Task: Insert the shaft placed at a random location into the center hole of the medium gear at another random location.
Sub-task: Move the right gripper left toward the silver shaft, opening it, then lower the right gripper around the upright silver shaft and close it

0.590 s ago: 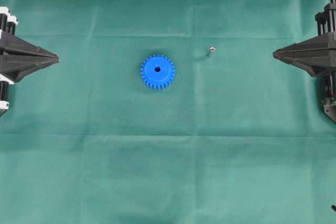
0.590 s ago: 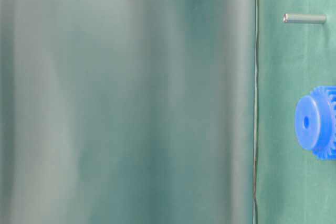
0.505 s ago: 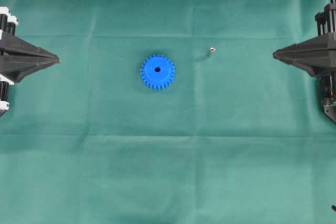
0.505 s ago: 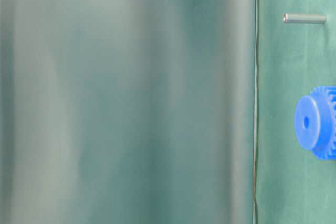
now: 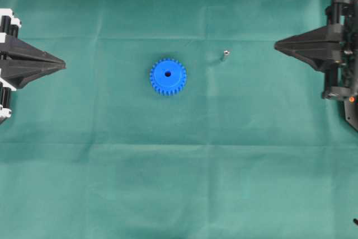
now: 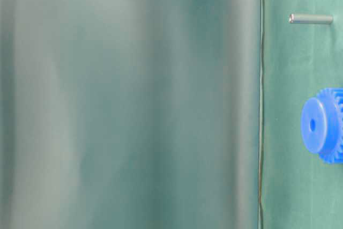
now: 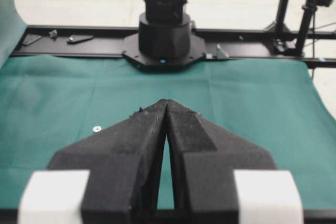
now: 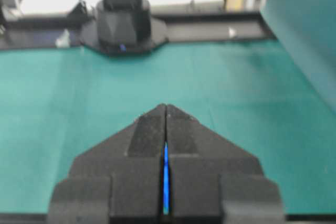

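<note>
The medium gear, bright blue and toothed, lies flat on the green cloth near the middle, its center hole dark and empty. The shaft, a tiny silvery pin, stands apart to the gear's upper right. The table-level view shows the shaft and the gear at its right edge. My left gripper is shut at the far left, with nothing in it. At the right my right gripper is shut and empty, well right of the shaft. A blue sliver of the gear shows through its finger slit.
Green cloth covers the whole table. A fold of cloth blocks most of the table-level view. The opposite arm's base stands at the far edge in the left wrist view. The small pale dot there is the top end of the shaft.
My right gripper has moved left and slightly toward the top of the overhead view, closer to the shaft. The left gripper, gear and shaft stay put.
</note>
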`<state>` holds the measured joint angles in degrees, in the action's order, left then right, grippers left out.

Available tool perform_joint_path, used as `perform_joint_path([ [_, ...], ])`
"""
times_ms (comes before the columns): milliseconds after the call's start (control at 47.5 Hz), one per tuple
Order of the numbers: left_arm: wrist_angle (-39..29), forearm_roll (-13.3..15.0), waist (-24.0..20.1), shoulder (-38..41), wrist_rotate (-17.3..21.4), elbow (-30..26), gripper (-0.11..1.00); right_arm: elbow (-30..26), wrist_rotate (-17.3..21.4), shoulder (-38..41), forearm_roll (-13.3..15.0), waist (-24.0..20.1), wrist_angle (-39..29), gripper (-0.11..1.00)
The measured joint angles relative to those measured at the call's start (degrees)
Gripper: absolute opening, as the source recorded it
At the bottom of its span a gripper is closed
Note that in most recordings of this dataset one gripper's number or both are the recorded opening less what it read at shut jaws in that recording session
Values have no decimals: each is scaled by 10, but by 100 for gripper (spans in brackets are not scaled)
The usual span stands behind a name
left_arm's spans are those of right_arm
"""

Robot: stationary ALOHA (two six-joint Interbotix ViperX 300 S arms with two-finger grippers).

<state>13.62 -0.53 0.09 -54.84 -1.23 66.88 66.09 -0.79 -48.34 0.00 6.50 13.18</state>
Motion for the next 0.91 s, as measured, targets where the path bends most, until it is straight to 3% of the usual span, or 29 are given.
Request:
perform_joint_path([
  [84, -1, 0, -1, 0, 0, -1, 0, 1, 0, 26, 0, 7, 1, 30],
  [232, -1, 0, 0, 0, 0, 0, 0, 1, -1, 93, 0, 18, 18, 74],
  [295, -1, 0, -1, 0, 0, -1, 0, 1, -3, 125, 0, 22, 34, 89],
  [505, -4, -1, 0, 0, 0, -1, 0, 0, -29, 229, 0, 50, 101, 83],
  [906, -13, 0, 0, -1, 0, 0, 0, 0, -33, 394, -3, 81, 216, 83],
])
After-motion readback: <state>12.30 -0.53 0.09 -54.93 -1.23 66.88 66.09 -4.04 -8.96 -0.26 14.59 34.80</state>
